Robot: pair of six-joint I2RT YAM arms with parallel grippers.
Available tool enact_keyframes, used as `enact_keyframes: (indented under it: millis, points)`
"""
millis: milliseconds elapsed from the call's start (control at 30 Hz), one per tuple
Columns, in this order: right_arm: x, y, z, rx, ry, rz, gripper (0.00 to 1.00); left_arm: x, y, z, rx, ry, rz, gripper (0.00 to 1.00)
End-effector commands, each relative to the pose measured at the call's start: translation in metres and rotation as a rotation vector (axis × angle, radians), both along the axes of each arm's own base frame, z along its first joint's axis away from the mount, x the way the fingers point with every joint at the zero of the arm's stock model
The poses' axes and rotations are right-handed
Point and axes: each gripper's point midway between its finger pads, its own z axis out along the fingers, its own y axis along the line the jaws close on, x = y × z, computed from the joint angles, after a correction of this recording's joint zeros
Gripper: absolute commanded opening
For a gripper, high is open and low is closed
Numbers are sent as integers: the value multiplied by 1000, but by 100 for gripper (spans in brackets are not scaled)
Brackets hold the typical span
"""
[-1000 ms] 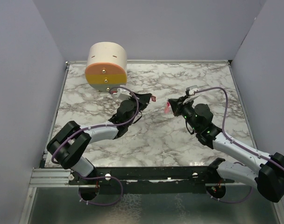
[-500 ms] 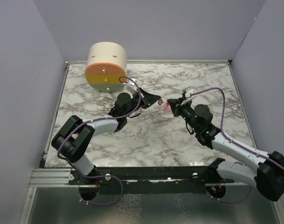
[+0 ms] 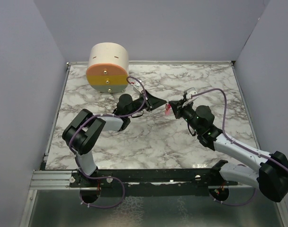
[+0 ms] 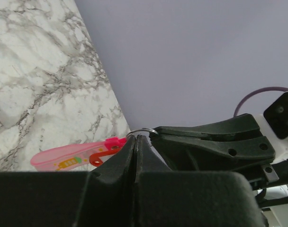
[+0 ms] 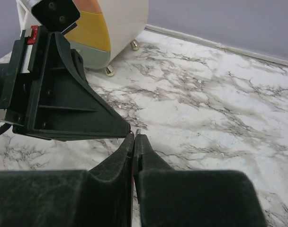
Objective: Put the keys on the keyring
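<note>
Left wrist view: left jaws tight on red key (image 4: 99, 156), right jaws tight on keyring (image 4: 63, 160), tip to tip.

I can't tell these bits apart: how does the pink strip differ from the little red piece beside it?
The pink strip is long, pale and see-through; the red piece is short, solid and darker. The pink strip runs straight, while the red piece looks hooked. Both sit by the tip of the shut left gripper.
</note>
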Motion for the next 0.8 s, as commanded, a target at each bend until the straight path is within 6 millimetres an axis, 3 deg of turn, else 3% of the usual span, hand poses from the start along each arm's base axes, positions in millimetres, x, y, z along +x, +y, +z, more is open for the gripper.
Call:
enact_keyframes:
  millis: [0, 767]
  points:
    - [0, 3, 3, 4, -33, 17, 1, -4, -1, 33, -104, -64, -59, 0]
    - [-8, -11, 15, 153, -142, -31, 1, 3, 20, 36, -200, 69, 40, 0]
